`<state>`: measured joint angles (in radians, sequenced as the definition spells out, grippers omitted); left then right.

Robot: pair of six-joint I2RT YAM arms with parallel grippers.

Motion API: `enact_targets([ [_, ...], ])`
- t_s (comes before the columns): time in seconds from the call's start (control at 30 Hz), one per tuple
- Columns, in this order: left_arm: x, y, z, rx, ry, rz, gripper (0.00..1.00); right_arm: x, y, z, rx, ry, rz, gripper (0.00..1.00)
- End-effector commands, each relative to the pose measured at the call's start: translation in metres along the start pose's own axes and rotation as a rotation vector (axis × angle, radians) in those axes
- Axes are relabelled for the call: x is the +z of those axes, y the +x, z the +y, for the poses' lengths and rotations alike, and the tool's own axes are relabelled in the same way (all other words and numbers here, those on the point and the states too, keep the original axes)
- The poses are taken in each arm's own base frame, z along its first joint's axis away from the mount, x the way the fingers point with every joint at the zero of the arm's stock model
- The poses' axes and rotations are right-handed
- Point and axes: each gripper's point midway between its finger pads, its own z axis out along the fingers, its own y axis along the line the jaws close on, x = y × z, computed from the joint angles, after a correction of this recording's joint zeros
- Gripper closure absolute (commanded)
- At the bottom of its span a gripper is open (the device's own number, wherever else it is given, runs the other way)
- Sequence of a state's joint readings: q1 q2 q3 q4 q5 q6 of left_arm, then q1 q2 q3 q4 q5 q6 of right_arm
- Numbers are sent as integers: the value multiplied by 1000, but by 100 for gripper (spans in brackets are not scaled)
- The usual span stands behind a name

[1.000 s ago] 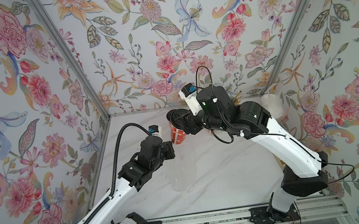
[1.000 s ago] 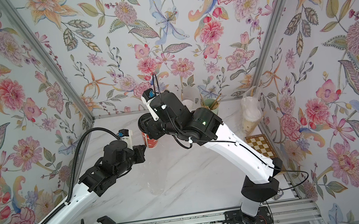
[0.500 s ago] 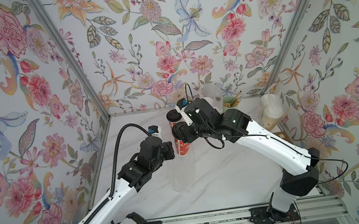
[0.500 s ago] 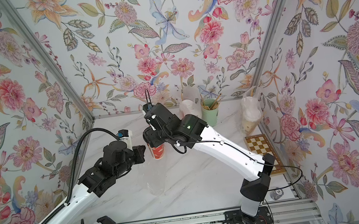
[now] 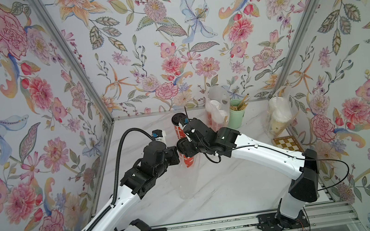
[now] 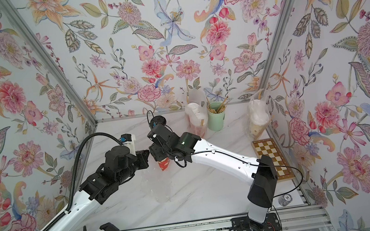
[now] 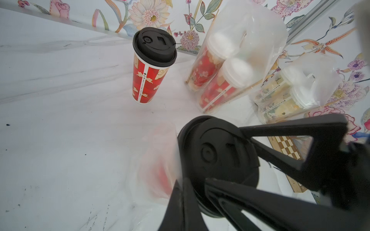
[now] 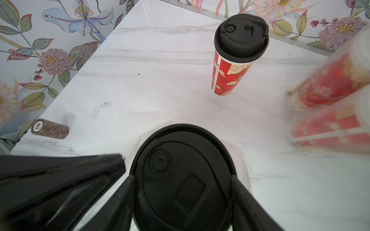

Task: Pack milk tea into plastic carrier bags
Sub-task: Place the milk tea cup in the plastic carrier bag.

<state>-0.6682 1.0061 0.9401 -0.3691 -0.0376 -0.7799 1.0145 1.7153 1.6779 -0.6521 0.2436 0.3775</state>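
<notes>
Right wrist view shows the black-lidded red cup [image 8: 182, 180] clamped between my right fingers [image 8: 242, 198] over the middle of the counter [image 8: 140, 80]. My left fingers [image 7: 180, 210] are pinched closed on the clear bag [image 7: 156, 152] just beside it; a second cup [image 8: 230, 74] stands nearer the back wall [image 5: 172, 62].

Through my right wrist camera I can read "100" on the pale end cap of a brown roll [image 8: 50, 129] lying on its side. In a top view, at the lower right of the frame, a round token [image 6: 286, 198] bears "10". The thin line of print running down the standing red cup [image 8: 228, 78] is too small for me to read.
</notes>
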Motion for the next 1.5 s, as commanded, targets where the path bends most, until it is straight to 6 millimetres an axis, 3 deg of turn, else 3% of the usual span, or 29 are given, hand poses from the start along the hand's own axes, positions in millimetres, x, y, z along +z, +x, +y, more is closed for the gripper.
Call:
enact_targets([
  [0.0, -11, -14, -4, -23, 16, -48, 95, -1, -16, -2, 54, 2, -89, 46],
  [0.5, -44, -47, -13, -9, 21, -126, 95, 42, 25, -21, 29, 88, 20, 48],
  [0.73, -41, -44, -9, 26, -11, -103, 94, 54, 43, -25, 34, 115, 61, 47],
  [0.83, -31, -33, -1, 49, -41, -53, 91, 54, 46, -24, 52, 121, 64, 40],
  [1.0, -12, -8, 9, 85, -79, 50, 89, 45, 40, -8, 69, 66, 59, 26],
  [1.1, -8, -4, 13, 100, -94, 67, 89, 33, 30, -5, 79, 46, 52, 18],
  [1.47, -16, -20, 21, 148, -147, 54, 88, -28, -18, 2, 116, -58, -55, 17],
])
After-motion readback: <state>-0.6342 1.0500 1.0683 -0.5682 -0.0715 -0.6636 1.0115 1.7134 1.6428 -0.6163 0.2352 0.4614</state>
